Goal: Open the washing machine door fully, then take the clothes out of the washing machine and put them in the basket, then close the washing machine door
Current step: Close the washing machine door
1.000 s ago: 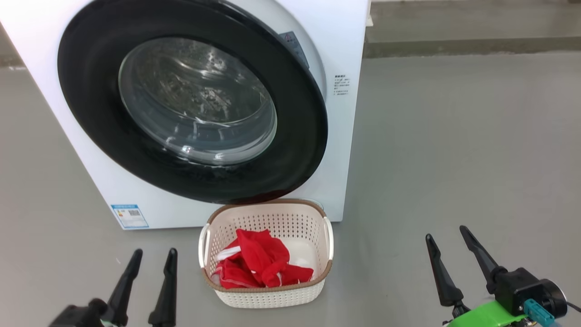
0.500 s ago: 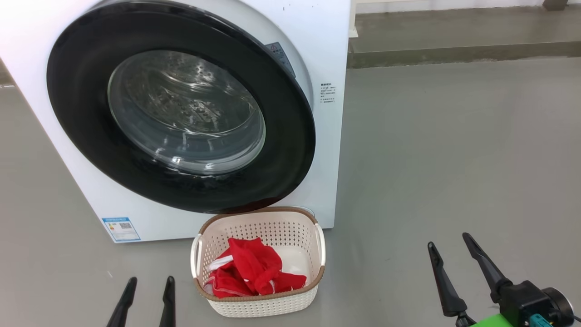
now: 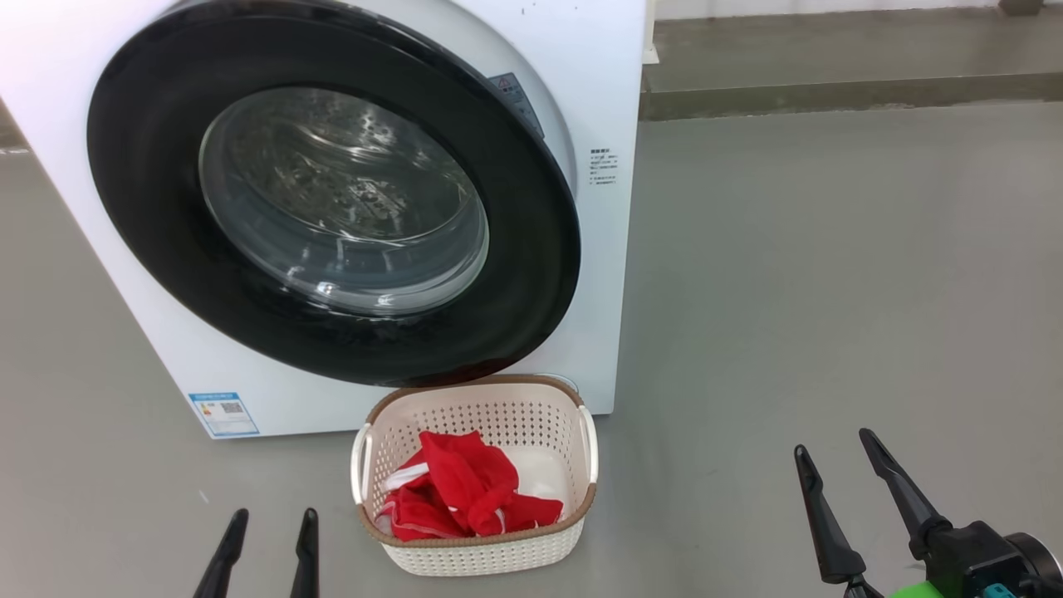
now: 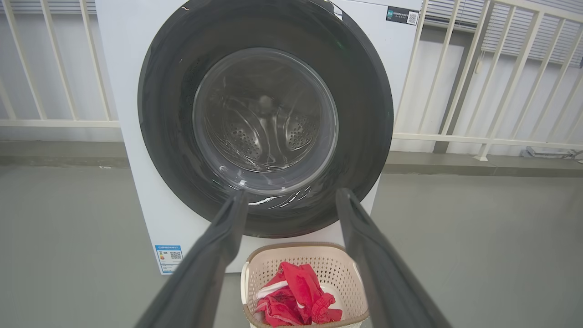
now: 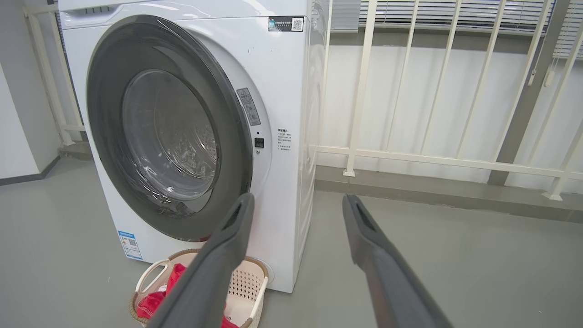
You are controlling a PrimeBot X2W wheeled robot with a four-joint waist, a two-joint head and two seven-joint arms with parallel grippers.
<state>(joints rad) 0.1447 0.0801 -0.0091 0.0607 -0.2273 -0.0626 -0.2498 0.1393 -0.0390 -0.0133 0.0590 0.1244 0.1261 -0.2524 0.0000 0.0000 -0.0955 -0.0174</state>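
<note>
Red clothes (image 3: 465, 494) in basket (image 3: 490, 556), washing machine door (image 3: 149, 208) against the front, grippers empty.
Clothes heaped in the cream perforated basket on the grey floor (image 3: 830, 249), just in front of the white washing machine (image 3: 606, 249), under the door's black rim; latched or not, can't tell. Left gripper (image 3: 275, 515) and right gripper (image 3: 833, 443) spread wide, holding nothing, either side of the basket.

The door (image 3: 332, 191) covers the drum mouth, barring the way in; the basket (image 3: 473, 558) sits just below it; wide open floor (image 3: 830, 291) on the right.
</note>
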